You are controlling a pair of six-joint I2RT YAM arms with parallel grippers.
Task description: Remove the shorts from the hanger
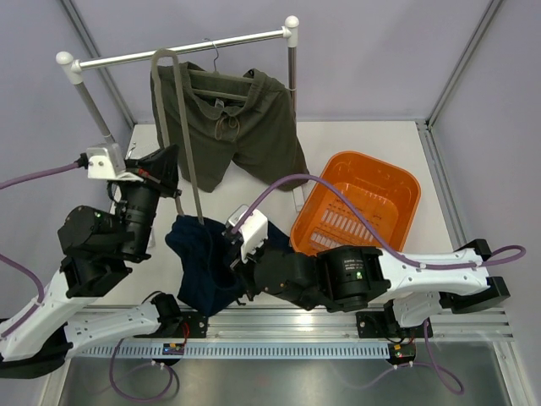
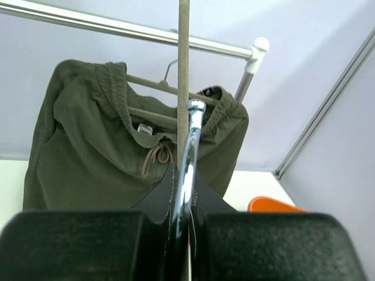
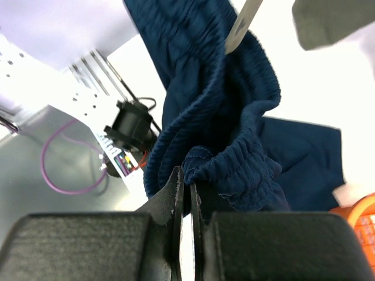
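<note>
shorts [image 1: 228,127] on rack [image 1: 182,46], basket [image 1: 363,203] to the right

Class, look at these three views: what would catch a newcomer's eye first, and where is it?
At the back, olive-green shorts hang from the rail. Nearer, the left gripper is shut on the hook of a grey hanger with navy shorts hanging from it, and the right gripper pinches their waistband. An orange basket sits on the right.

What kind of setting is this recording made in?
Probably a lab test cell staged for laundry handling: plain walls enclose a table with a garment rail, olive shorts on a hanger, and an orange basket.
</note>
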